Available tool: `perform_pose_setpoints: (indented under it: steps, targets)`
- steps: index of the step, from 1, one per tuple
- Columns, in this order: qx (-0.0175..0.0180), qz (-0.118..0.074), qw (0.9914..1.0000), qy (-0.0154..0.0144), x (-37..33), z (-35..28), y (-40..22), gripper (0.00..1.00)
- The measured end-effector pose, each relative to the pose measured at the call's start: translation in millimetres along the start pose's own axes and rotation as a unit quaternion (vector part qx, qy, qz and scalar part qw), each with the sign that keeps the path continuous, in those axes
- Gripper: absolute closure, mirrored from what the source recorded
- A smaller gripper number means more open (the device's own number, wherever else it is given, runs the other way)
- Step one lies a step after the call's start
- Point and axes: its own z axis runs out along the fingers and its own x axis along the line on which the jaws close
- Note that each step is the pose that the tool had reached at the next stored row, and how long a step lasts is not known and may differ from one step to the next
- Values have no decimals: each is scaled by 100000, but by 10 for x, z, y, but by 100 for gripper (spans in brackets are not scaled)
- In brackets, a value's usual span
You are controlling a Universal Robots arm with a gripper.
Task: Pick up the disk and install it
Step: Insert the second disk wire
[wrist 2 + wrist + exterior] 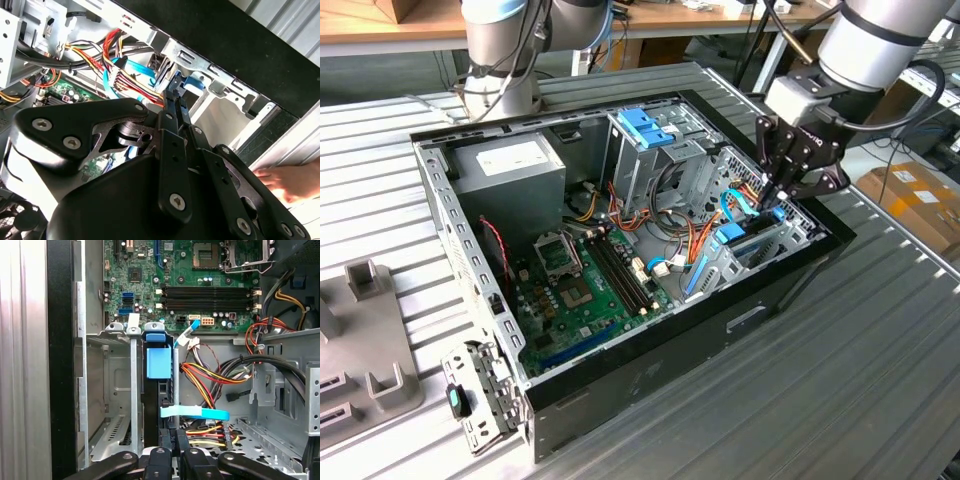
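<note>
Gripper [782, 193]: jaws nearly shut at the disk's edge
Disk [159, 390]: upright in the drive bay at the case's [650, 385] front corner, light-blue carrier tab showing
Case: lying open on the worktop [840, 400]

A silver-grey arm [875, 40] with a dark band and black cables ends in a pale block. The tool [782, 190] is matte black, its linkage plates [85, 132] fastened with silver screws.

Green motherboard [582, 290], light-blue disk [158, 362] carrier, black pincer [778, 196], red-yellow-orange cables [205, 377].
</note>
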Motion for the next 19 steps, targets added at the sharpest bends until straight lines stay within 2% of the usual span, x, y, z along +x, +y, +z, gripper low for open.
perform_pose_setpoints:
  steps: [6,19]
  targets:
    - [2,8,100000,9,24,21,2,84]
    - [0,29,100000,6,25,33,26,84]
